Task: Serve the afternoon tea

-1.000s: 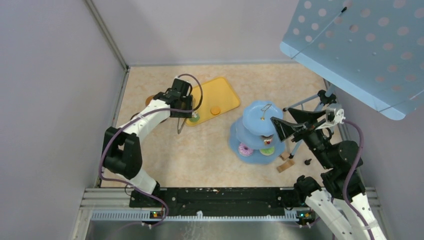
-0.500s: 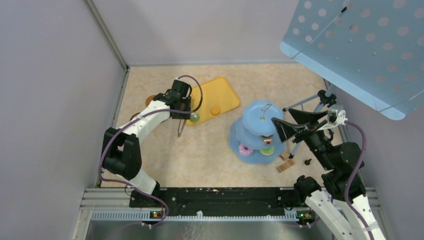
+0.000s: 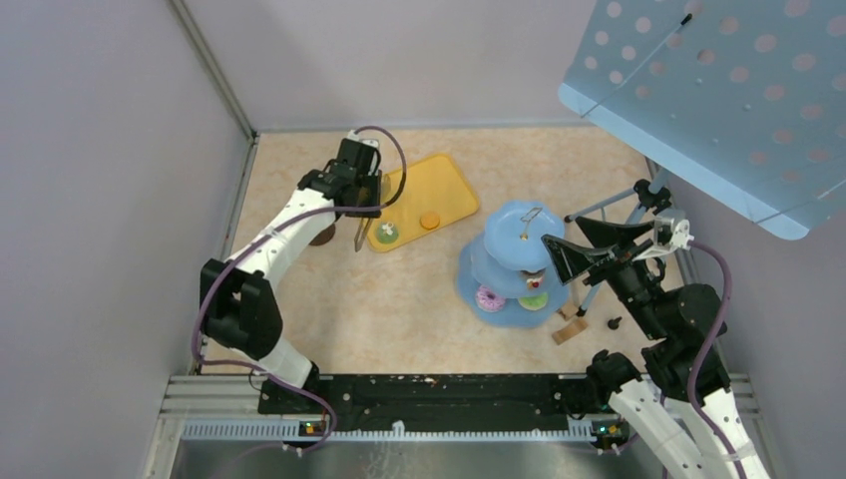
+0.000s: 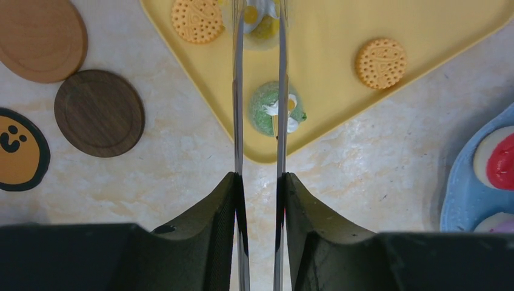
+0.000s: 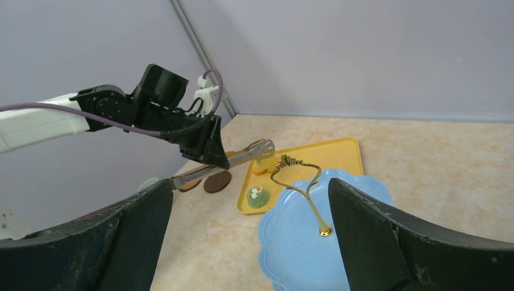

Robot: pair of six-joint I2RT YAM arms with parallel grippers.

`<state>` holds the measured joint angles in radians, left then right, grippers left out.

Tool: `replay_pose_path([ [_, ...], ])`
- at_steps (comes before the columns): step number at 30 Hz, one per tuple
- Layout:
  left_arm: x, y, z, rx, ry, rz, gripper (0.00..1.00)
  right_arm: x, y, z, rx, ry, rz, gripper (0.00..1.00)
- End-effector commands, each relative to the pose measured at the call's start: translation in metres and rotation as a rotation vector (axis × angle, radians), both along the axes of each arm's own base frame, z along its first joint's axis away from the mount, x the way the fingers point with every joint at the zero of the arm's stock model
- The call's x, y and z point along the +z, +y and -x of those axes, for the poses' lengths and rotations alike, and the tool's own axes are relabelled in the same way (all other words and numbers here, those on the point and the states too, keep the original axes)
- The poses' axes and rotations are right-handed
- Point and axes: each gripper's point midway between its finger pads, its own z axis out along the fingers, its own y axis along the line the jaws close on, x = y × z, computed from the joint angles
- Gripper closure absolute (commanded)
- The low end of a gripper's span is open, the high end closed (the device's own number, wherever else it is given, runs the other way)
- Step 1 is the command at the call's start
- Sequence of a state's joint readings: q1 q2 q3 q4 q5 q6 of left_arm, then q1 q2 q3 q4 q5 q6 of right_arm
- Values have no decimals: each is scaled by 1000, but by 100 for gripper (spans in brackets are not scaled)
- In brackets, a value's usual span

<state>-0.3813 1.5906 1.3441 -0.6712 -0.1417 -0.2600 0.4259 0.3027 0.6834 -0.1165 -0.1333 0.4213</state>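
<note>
Our left hand (image 4: 259,182) grips the metal tongs (image 4: 237,109), their blades drawn narrow. Beyond them the green cupcake (image 4: 260,118) sits at the yellow tray's (image 4: 339,109) near corner. It looks light, small and probably slippery, so we'd pinch its sides gently.

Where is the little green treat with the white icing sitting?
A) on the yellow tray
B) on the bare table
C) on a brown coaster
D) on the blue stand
A: the green treat lies inside a corner of the yellow tray, away from the coasters and the stand.
</note>
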Motion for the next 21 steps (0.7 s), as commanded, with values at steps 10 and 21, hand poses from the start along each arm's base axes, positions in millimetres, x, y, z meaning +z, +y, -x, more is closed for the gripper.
replay_pose_path([
  [10, 114, -69, 76, -337, -172, 177, 71, 32, -9, 8, -28, -85, -15, 3],
  [21, 110, -133, 159, -530, -116, 270, 70, 34, -10, 8, -32, -88, -7, 3],
])
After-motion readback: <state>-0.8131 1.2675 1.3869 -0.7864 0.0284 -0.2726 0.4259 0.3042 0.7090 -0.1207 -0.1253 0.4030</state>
